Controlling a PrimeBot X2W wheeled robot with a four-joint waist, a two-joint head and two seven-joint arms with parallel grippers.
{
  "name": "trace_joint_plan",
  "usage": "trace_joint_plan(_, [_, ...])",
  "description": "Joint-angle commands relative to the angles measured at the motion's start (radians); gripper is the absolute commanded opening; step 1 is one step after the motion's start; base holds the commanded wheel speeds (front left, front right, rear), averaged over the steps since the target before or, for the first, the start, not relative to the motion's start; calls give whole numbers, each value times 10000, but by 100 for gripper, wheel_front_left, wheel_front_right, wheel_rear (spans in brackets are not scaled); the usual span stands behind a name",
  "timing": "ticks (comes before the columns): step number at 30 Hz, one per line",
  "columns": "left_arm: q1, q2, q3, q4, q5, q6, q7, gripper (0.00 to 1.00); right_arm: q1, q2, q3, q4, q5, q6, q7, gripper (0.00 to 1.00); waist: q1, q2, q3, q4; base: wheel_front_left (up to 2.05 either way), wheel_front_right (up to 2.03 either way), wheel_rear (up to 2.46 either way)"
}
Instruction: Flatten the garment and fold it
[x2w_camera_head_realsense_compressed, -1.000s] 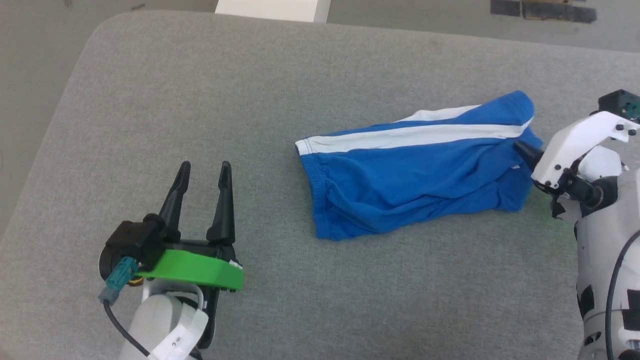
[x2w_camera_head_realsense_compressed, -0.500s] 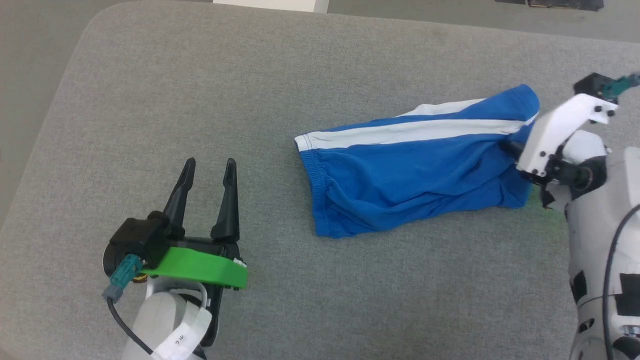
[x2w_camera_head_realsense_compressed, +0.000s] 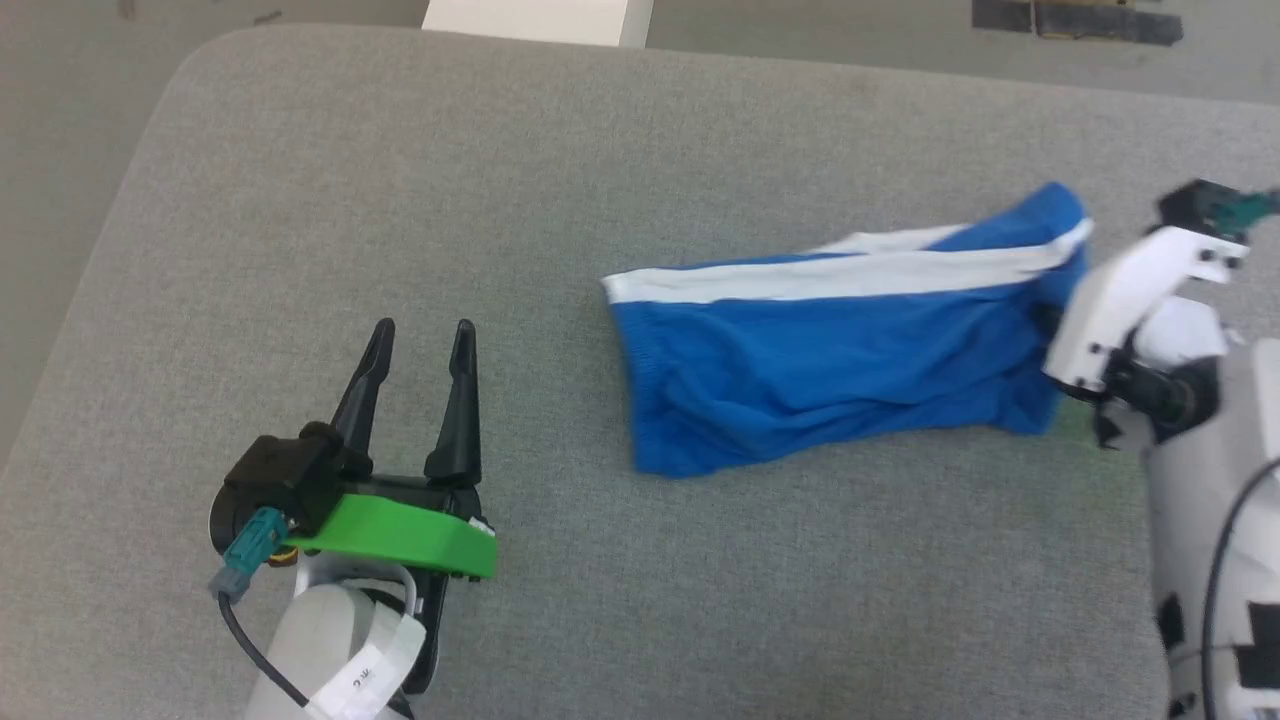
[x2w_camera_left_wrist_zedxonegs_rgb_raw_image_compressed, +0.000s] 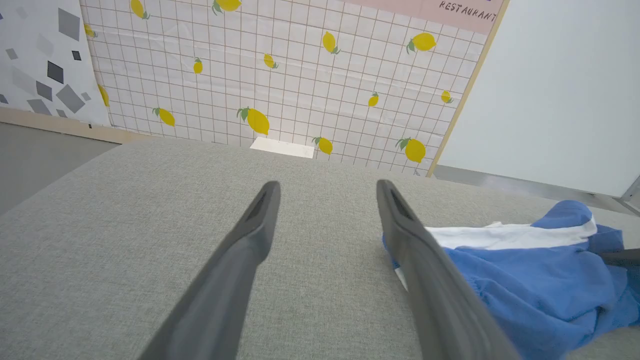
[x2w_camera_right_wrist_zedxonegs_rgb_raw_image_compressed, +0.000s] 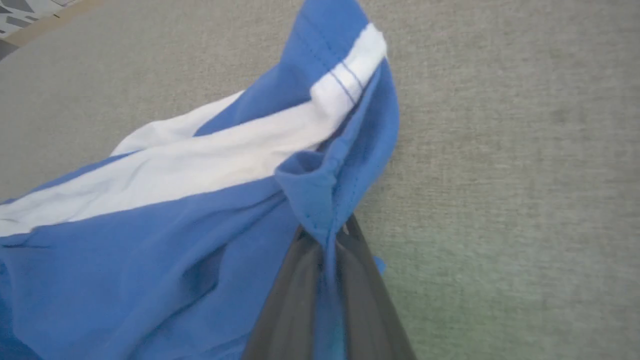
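The right gripper (x2w_camera_right_wrist_zedxonegs_rgb_raw_image_compressed: 325, 235) is clamped on a bunched corner of the garment (x2w_camera_head_realsense_compressed: 830, 370), near the right edge of the worktop (x2w_camera_head_realsense_compressed: 400, 180). The left gripper (x2w_camera_head_realsense_compressed: 424, 332) hovers toward the front-left corner, fingers spread wide and empty. The first fold looks done — the garment seems folded in half lengthwise and the fold across is ahead. The blue shorts lie rumpled, with a white stripe (x2w_camera_head_realsense_compressed: 830, 280) along the far side and the gathered waistband (x2w_camera_head_realsense_compressed: 640, 400) facing left.

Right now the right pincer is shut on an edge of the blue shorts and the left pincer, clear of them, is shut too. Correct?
Not quite: the left pincer is open, standing wide apart, as the left wrist view shows. The right pincer is indeed shut on an edge of the blue shorts, with the left one clear of them.
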Motion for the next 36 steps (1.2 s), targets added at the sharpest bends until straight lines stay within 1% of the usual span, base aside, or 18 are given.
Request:
trace_joint_plan(1, [35,-51,6,12,76,-38,-38,100,263,-182,-83,-192,-169,-15,-146,0,-1,0,-140,-73,0,0,0])
trace_joint_plan(7, [207,-20,-41,17,129,-38,-38,100,1049,-707,-752,-1002,-1223,-15,-537,0,-1,0,-389,-223,0,0,0])
trace_joint_plan(8, [249,14,-90,23,134,-38,-38,100,1451,-923,-1144,-1361,-1948,-15,-693,0,-1,0,-468,-272,0,0,0])
trace_joint_plan(10, [270,34,-110,31,136,-38,-38,100,1637,-902,-1300,-1589,-2211,-15,-781,0,-1,0,-516,-307,0,0,0])
trace_joint_plan(11, [310,69,-147,52,138,-38,-38,100,1864,-822,-1262,-1962,-2428,-15,-883,0,-1,0,-592,-365,0,0,0])
trace_joint_plan(15, [363,80,-208,101,146,-38,-38,100,2199,-735,-786,-2749,-2545,-15,-1102,0,-1,0,-713,-400,0,0,0])
trace_joint_plan(19, [414,91,-239,145,134,-38,-38,100,2645,-668,255,-3950,-2569,-15,-1056,0,-1,0,-838,-416,0,0,0])
trace_joint_plan(22, [448,98,-254,148,126,-38,-38,100,3007,-685,1296,-5006,-2493,-15,-633,0,-1,0,-901,-420,0,0,0])
trace_joint_plan(25, [441,97,-267,152,117,-38,-38,100,3231,-837,2342,-5937,-2405,-15,-86,0,-1,0,-905,-392,0,0,0])
trace_joint_plan(26, [426,95,-272,152,110,-38,-38,100,3262,-871,2735,-6268,-2340,-15,104,0,-1,0,-892,-371,0,0,0])
trace_joint_plan(27, [376,88,-286,142,86,-38,-38,100,3234,-1027,3859,-6782,-2106,-15,666,0,-1,0,-840,-306,0,0,0])
trace_joint_plan(31, [270,74,-352,143,45,-38,-38,100,2876,-1474,5453,-6725,-1713,-15,1203,0,-1,0,-715,-148,0,0,0])
trace_joint_plan(36, [124,48,-374,133,-8,-38,-38,100,2133,-1778,7225,-5886,-1129,-15,1480,0,-1,0,-529,72,0,0,0])
